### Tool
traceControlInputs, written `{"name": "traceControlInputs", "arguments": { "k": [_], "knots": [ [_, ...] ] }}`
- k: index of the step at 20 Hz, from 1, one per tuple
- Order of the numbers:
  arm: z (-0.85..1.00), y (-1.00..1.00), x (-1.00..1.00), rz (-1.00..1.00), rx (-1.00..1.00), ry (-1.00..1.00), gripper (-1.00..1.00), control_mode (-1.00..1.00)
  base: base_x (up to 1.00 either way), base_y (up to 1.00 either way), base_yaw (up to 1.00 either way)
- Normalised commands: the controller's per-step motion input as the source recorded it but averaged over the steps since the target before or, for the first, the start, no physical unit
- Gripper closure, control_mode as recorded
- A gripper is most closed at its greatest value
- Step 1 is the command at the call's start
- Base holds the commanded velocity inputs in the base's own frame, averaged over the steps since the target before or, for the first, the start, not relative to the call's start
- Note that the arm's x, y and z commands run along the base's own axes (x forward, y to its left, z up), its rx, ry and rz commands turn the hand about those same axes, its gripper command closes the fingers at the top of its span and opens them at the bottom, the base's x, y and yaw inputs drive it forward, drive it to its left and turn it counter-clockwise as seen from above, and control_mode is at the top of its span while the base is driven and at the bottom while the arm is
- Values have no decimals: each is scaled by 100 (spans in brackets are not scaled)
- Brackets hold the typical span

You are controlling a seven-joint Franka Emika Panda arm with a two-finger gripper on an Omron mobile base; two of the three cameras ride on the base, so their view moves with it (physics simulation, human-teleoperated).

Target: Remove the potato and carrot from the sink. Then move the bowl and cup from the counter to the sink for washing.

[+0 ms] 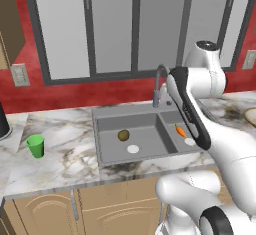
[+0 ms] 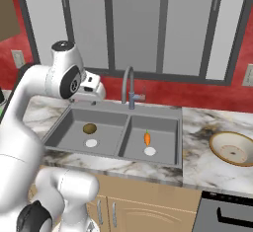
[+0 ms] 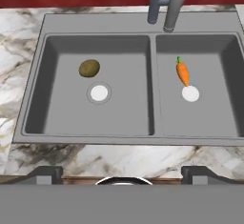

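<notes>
Step one not yet begun: potato (image 3: 89, 68) and carrot (image 3: 182, 72) lie in sink (image 3: 153, 87); end effector (image 3: 122, 173) state indeterminate, must descend to potato.

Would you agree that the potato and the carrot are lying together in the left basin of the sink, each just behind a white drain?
Not quite. The potato lies in the left basin of the sink, but the carrot is in the right basin, across the divider. The hand view shows it plainly. Each does lie just behind a white drain.
</notes>
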Motion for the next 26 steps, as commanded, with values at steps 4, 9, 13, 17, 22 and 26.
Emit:
{"name": "traceControlInputs", "arguments": {
  "k": [4,9,13,17,22,26],
  "knots": [
    [-5,-12,-31,0,0,-8,-100,-100,0,0,0],
    [-5,-16,-24,0,0,-2,-100,-100,0,0,0],
    [-5,-17,-17,2,0,-7,-100,-100,0,0,0],
    [-6,-19,-14,4,4,-3,-100,-100,0,0,0],
    [-8,-22,-18,0,5,-5,-100,-100,0,0,0],
    [-5,-29,-18,0,3,-4,-100,-100,0,0,0]
  ]
}}
